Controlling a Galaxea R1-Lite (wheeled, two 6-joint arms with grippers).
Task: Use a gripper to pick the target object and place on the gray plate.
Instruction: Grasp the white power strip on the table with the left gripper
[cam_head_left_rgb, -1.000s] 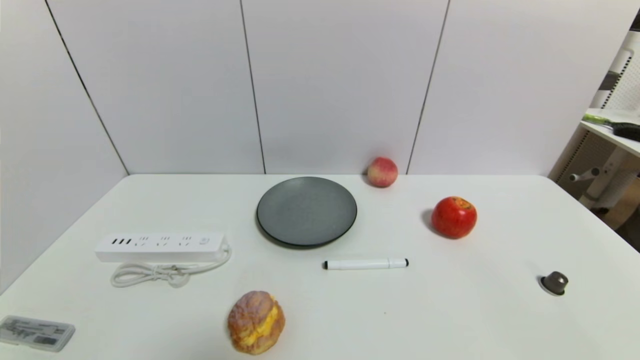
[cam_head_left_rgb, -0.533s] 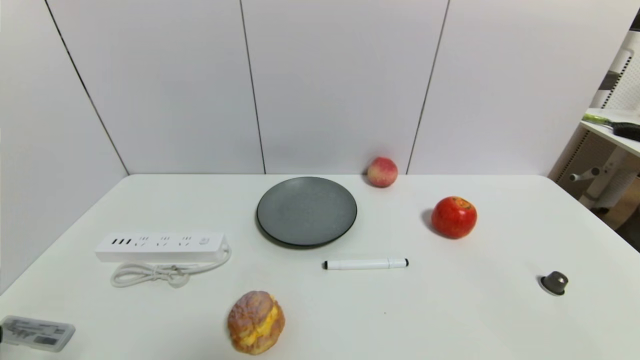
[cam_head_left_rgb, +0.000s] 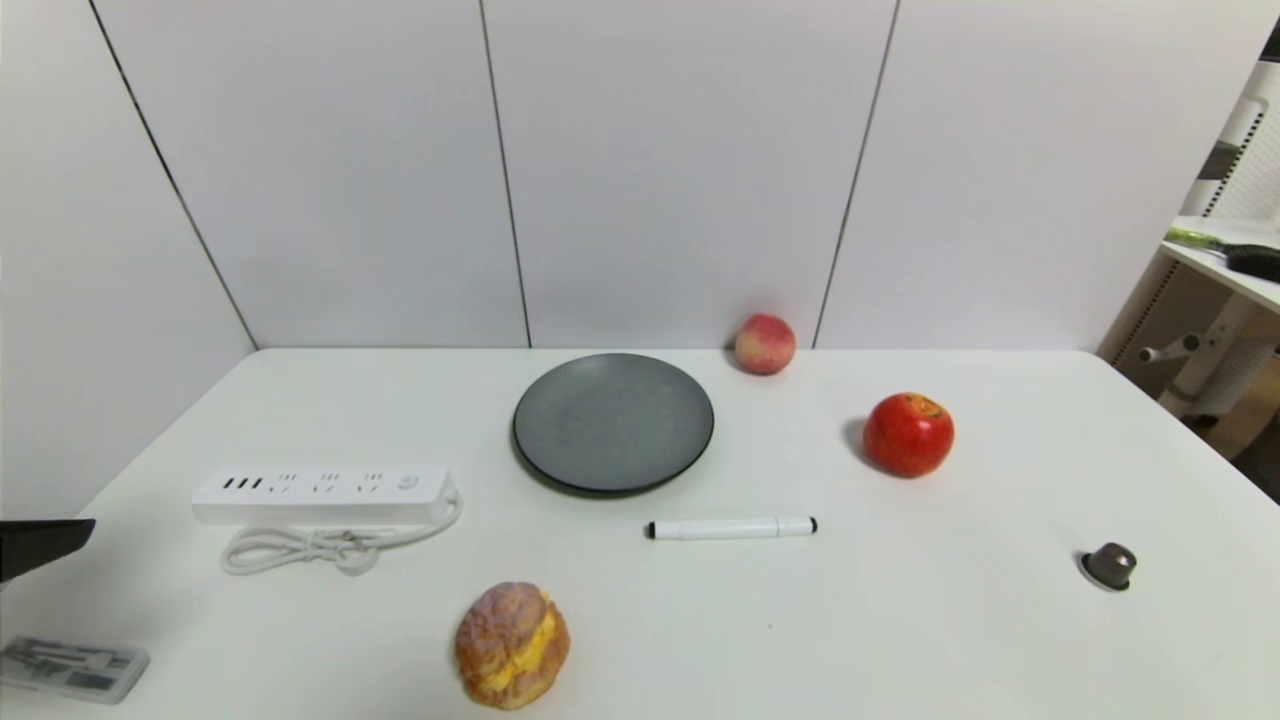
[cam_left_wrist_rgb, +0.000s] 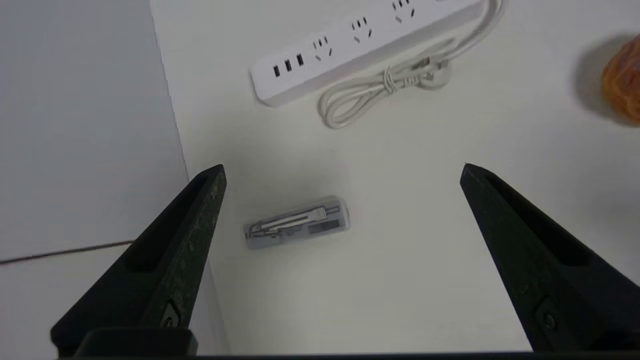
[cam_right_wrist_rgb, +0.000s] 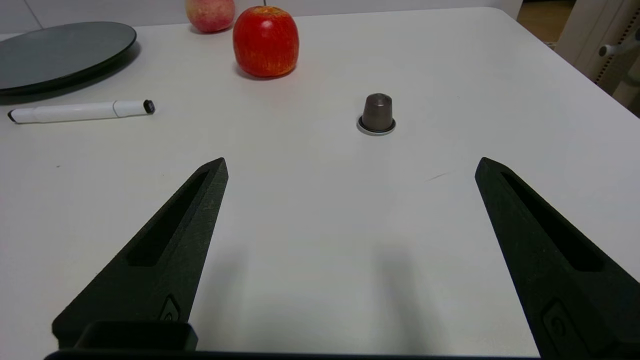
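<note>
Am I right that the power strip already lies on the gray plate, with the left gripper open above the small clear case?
Not quite. The power strip lies on the table, apart from the gray plate, as the head view shows. The rest holds: the left gripper is open above the small clear case.

Left black claw (cam_left_wrist_rgb: 342, 167), jaws wide apart, hangs above small clear plastic case (cam_left_wrist_rgb: 296, 222) at table's near-left corner. Bare white table (cam_left_wrist_rgb: 425, 210) btwn it & long white power strip (cam_left_wrist_rgb: 360, 42). Brown-yellow bread roll (cam_head_left_rgb: 512, 645) sits off to the side, near table's front edge.
</note>
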